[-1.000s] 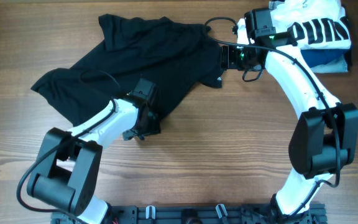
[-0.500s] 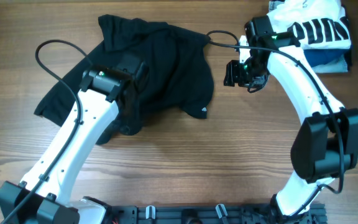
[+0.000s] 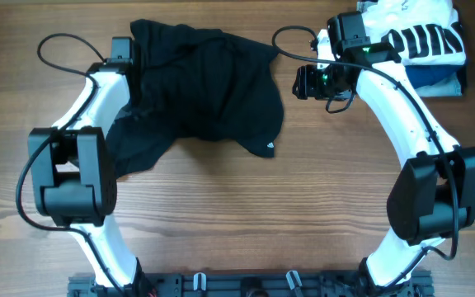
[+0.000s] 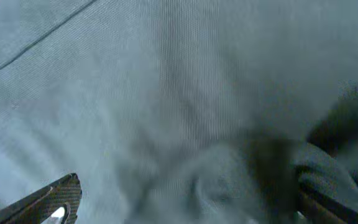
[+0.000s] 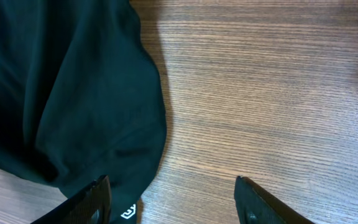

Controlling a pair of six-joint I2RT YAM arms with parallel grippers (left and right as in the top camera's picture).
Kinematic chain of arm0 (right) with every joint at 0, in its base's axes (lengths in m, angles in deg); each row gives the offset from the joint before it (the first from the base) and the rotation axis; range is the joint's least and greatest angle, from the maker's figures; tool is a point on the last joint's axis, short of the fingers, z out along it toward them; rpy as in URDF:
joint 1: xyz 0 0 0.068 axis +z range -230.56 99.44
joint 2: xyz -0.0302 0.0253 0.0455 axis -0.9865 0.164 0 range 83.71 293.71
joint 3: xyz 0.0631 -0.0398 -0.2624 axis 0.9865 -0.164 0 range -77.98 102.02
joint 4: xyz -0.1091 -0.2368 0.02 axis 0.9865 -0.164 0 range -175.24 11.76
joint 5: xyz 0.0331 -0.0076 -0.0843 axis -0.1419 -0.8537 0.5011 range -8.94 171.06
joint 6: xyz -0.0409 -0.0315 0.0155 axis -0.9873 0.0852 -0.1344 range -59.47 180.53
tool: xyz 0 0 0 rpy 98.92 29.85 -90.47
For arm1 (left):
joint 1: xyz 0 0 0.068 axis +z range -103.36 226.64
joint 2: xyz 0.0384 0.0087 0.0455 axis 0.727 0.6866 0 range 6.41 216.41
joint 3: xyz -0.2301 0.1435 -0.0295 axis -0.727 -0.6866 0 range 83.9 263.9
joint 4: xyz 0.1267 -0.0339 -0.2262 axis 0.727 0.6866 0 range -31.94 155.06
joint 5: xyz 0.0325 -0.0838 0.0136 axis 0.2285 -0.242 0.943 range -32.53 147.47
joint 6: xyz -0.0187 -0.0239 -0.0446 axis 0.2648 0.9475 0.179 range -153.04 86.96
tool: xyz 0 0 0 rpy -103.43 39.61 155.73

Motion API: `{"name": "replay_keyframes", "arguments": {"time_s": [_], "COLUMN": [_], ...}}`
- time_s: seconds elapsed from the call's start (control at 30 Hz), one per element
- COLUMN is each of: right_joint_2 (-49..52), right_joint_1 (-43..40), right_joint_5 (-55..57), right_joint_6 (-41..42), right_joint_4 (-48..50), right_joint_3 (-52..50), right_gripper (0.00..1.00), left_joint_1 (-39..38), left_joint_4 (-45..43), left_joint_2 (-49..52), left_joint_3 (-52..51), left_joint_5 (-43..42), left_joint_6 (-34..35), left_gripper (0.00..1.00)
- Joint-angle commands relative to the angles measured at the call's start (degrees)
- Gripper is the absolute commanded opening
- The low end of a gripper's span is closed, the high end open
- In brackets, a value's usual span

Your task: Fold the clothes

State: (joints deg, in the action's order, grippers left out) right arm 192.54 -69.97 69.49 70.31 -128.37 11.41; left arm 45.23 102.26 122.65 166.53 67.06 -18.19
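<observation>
free: bare table (image 3: pixel 246 214) on robot's side of black garment (image 3: pixel 204 91); blocked: folded stack (image 3: pixel 425 40), far right corner

Black garment (image 3: pixel 204 91) is just a rumpled, unfolded heap by the table (image 3: pixel 237 223) far edge, left of centre, tiny white logo (image 3: pixel 270 147) on its near-right tip.

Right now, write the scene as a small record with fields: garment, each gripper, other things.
garment: black garment, crumpled, far middle of wooden table
logo: white logo at its near right corner
left gripper: open, over the fabric at the garment's far left
right gripper: open, empty, over bare wood beside the garment's right edge
other: white shirt with black letters, blue garment at its near edge, far right
</observation>
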Motion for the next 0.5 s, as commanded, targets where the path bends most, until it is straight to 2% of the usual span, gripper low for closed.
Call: {"name": "replay_keyframes", "arguments": {"time_s": [0.0,0.07,0.1,0.17,0.23,0.33,0.37,0.47], "right_joint_2": [-1.44,-1.44,-1.44,-1.44,-1.44,-1.44,-1.44,-1.44], "right_joint_1": [-0.33,-0.33,-0.33,-0.33,-0.33,-0.33,-0.33,-0.33], "right_joint_5": [-0.52,-0.52,-0.52,-0.52,-0.52,-0.52,-0.52,-0.52], "right_joint_6": [-0.70,-0.61,-0.63,-0.63,-0.63,-0.61,-0.61,-0.61], "right_joint_4": [0.26,0.42,0.61,1.11,1.75,2.58,2.86,2.97], "right_joint_3": [0.15,0.15,0.15,0.15,0.15,0.15,0.15,0.15], "right_gripper": [0.65,0.65,0.65,0.65,0.65,0.65,0.65,0.65], "left_joint_1": [-4.37,-7.72,-9.33,-11.04,-11.96,-12.22,-12.22,-12.22], "left_joint_4": [4.22,6.99,8.02,7.45,5.05,-2.25,-7.87,-17.75], "left_joint_2": [-8.39,-8.81,-8.15,-7.39,-7.04,-6.93,-6.62,-6.49], "left_joint_3": [2.51,2.40,1.79,-0.79,-5.03,-11.02,-13.99,-17.92], "left_joint_5": [-0.42,-2.51,-2.47,-2.47,-2.62,-3.78,-3.80,-3.82], "left_joint_6": [-1.18,-1.16,-1.18,-1.22,-2.64,-9.68,-11.78,-14.43], "left_gripper": [0.99,0.89,0.88,0.85,0.76,0.72,0.72,0.71]}}
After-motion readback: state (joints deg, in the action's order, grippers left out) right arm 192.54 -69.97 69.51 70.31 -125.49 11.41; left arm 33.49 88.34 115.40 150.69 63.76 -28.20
